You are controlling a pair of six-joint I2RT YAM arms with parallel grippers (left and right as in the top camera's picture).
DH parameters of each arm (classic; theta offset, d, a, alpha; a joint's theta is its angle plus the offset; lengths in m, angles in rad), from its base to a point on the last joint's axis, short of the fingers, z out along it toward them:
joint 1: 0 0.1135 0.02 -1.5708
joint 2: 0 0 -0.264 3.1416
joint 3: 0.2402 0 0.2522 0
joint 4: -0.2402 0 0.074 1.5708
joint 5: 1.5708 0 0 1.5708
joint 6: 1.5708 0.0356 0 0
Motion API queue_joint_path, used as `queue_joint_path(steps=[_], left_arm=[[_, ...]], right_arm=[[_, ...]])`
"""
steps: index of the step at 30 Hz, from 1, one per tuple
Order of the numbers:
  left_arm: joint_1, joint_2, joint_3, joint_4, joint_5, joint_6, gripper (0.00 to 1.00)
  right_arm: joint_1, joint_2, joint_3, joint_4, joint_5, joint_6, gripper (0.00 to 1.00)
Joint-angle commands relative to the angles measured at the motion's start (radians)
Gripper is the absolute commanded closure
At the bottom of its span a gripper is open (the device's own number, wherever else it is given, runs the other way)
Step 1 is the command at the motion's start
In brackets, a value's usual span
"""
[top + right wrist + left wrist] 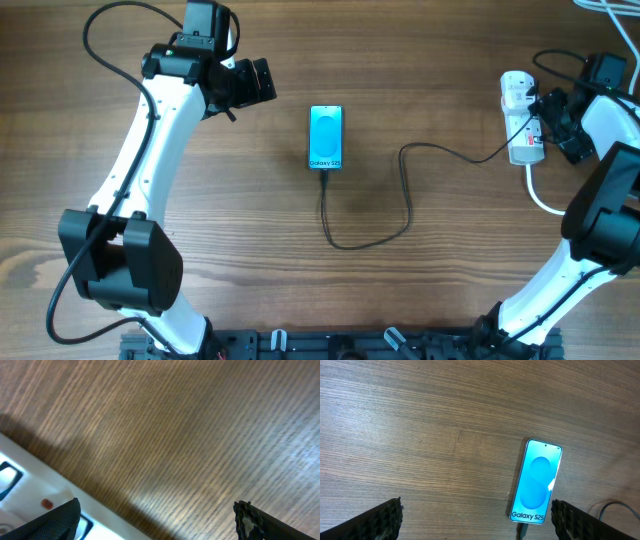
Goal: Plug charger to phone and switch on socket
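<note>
The phone lies flat at the table's middle, cyan screen up, "Galaxy S25" text at its near end. The thin black charger cable is plugged into that end and loops right to the white socket strip. In the left wrist view the phone lies just inside the right finger of my open, empty left gripper. My left gripper hovers left of the phone. My right gripper is open by the socket's right side; its wrist view shows the socket with a small red mark at its left finger.
A thick white cord runs from the socket's near end toward my right arm. More white cords lie at the far right corner. A black rail borders the table's front edge.
</note>
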Motion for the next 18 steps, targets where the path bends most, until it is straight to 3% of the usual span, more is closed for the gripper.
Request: queue_joint_path(steps=[1, 18], left_arm=[[0.005, 0.008, -0.003, 0.002, -0.010, -0.012, 0.00], [0.005, 0.008, -0.003, 0.002, -0.010, -0.012, 0.00]], right_arm=[[0.013, 0.025, 0.013, -0.015, -0.081, -0.034, 0.00], [0.015, 0.025, 0.013, -0.082, -0.130, -0.023, 0.00]])
